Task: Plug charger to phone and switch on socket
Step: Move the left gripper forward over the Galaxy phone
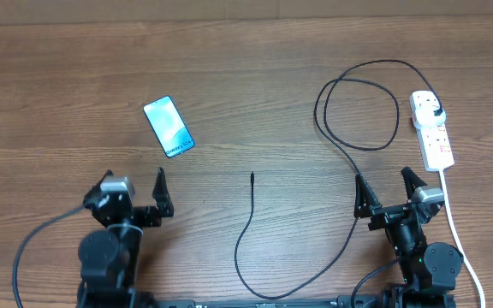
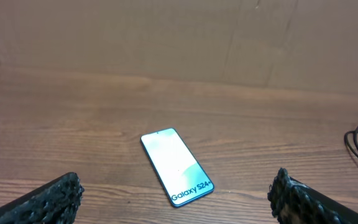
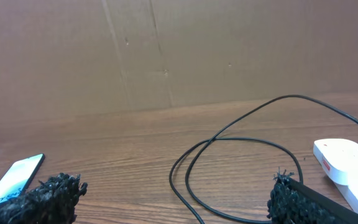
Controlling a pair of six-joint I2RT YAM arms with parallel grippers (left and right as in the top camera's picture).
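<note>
The phone [image 1: 169, 127] lies flat on the table at the left, light blue screen up; it also shows in the left wrist view [image 2: 176, 166] and at the left edge of the right wrist view [image 3: 12, 180]. The black charger cable [image 1: 349, 158] loops at the right, its plug [image 1: 436, 111] seated in the white socket strip [image 1: 431, 130]. Its slim connector tip [image 1: 252, 178] lies free at mid-table. My left gripper [image 1: 135, 190] is open and empty, just in front of the phone. My right gripper [image 1: 386, 191] is open and empty, near the cable loop [image 3: 241, 162] and the strip [image 3: 347, 165].
The strip's white cord [image 1: 460, 244] runs down the right side past my right arm. A cardboard wall [image 3: 179, 50] stands behind the wooden table [image 1: 246, 85].
</note>
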